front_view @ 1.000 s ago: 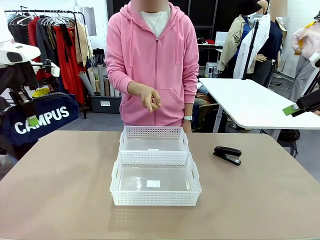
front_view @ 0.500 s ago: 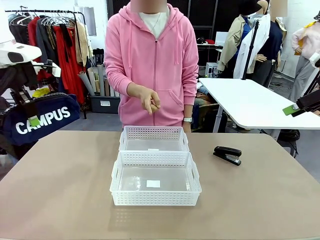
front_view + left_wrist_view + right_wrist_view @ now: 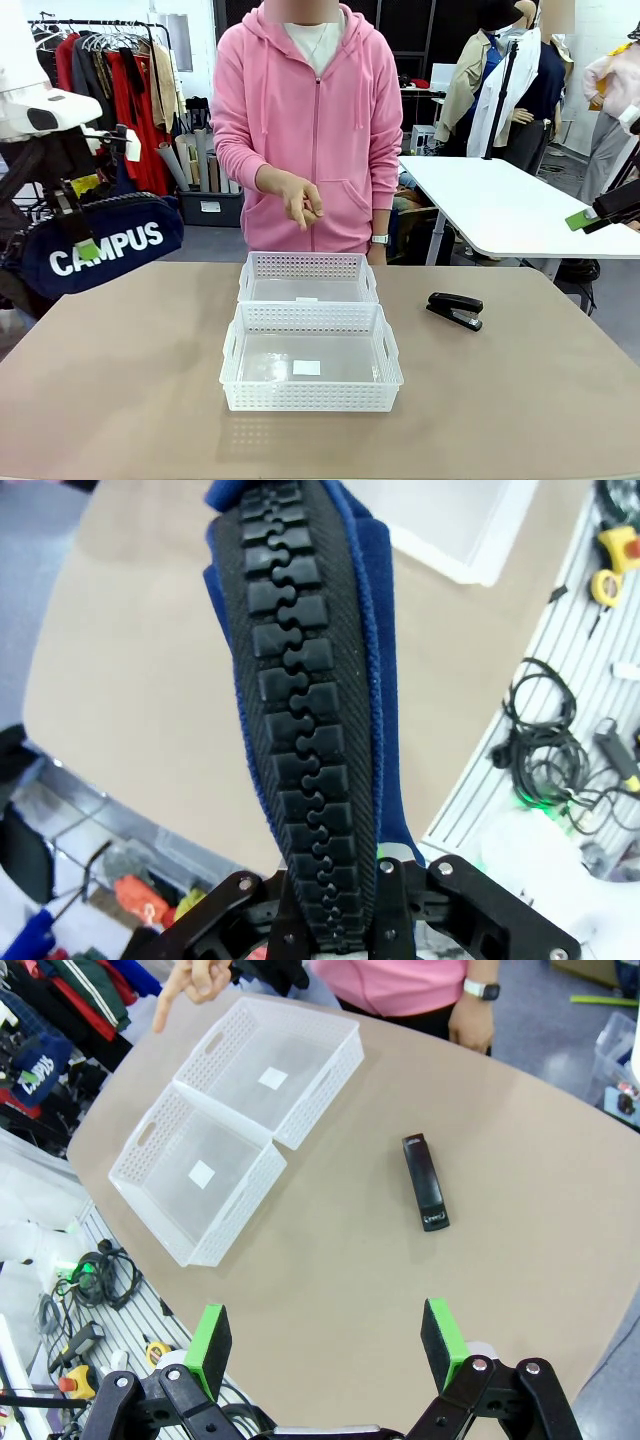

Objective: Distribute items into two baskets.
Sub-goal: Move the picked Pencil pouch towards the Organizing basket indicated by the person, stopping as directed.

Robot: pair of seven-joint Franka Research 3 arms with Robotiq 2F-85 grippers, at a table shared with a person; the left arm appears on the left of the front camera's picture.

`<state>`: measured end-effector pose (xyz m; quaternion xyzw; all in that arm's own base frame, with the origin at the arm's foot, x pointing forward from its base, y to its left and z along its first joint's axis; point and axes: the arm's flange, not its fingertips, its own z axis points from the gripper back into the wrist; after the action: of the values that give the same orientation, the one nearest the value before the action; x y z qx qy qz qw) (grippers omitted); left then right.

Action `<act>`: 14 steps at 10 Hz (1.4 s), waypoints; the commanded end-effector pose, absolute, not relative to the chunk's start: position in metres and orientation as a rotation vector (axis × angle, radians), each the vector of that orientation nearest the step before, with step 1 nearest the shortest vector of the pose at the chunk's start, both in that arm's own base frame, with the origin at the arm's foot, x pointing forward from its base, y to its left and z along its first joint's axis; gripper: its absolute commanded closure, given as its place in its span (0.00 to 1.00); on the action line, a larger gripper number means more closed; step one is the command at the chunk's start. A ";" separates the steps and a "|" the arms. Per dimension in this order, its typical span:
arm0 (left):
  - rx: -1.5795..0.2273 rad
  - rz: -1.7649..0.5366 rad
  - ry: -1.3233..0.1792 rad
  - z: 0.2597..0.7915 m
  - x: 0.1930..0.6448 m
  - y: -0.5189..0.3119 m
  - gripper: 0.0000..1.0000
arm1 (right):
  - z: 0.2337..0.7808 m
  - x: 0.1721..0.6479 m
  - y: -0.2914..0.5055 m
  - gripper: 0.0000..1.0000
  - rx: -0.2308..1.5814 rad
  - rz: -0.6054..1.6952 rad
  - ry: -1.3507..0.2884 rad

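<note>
Front view showed you near basket [image 3: 311,396] and far basket [image 3: 305,265] touching, each holding a white label [image 3: 306,368], stapler [image 3: 456,309] lying right of them. Your left gripper [image 3: 86,244] clamped the pouch [image 3: 130,240] aloft left; your right gripper [image 3: 326,1345] gaped, holding nothing

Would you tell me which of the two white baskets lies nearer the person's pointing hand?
The far basket, on the person's side: the person's hand points down just above it, while the near basket sits on the robot's side.
</note>
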<state>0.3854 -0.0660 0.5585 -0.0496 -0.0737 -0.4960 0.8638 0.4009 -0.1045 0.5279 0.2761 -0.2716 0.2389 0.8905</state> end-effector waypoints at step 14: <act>-0.016 -1.618 -0.035 0.482 0.403 -0.194 1.00 | 0.529 0.402 -0.104 0.00 0.588 0.500 -0.576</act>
<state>0.3978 -0.1894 0.4832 -0.0088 -0.0096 -0.7078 0.7063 0.4008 -0.1047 0.5280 0.2759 -0.2716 0.2387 0.8906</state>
